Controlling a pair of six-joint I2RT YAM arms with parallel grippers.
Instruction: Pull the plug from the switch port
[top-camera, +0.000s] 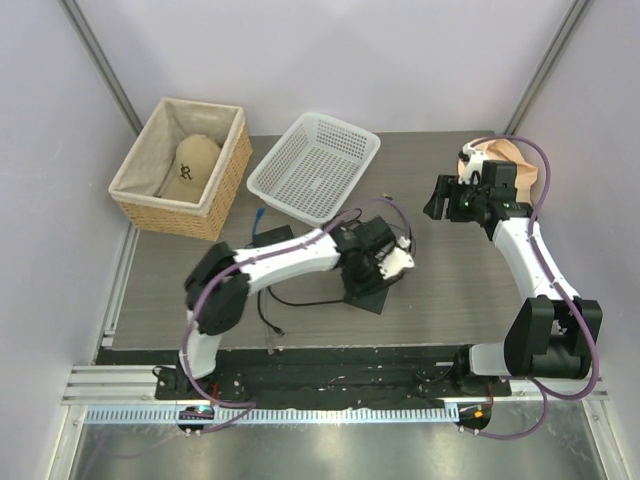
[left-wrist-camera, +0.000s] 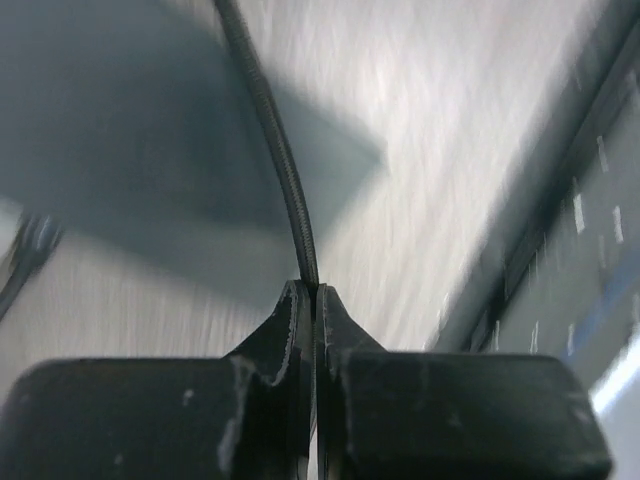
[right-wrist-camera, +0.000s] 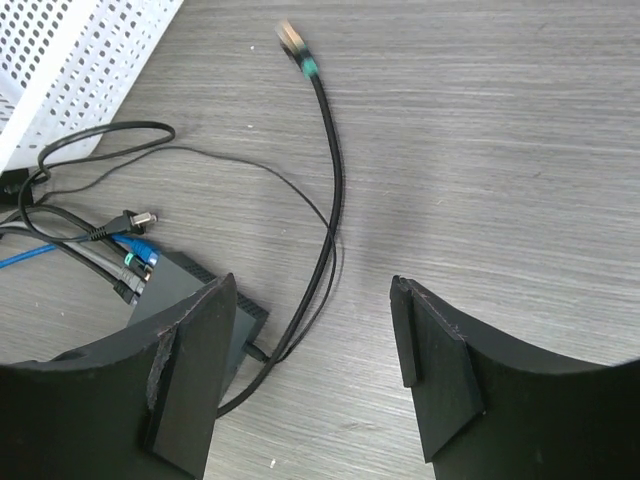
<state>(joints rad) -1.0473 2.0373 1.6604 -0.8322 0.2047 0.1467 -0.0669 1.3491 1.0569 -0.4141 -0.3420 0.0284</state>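
Observation:
The switch is a flat black box at the table's middle; in the right wrist view it lies low on the left. My left gripper hovers over it, shut on a thick black cable that runs up from its tips. The right wrist view shows that cable ending in a blurred plug with a green collar, well apart from the box. Blue and green plugs sit at the box's far edge, and a small plug at its near corner. My right gripper is open and holds nothing.
A wicker basket holding a tan cap stands back left. Beside it is a white plastic basket. Loose thin cables trail toward the near edge. A tan object lies behind the right arm.

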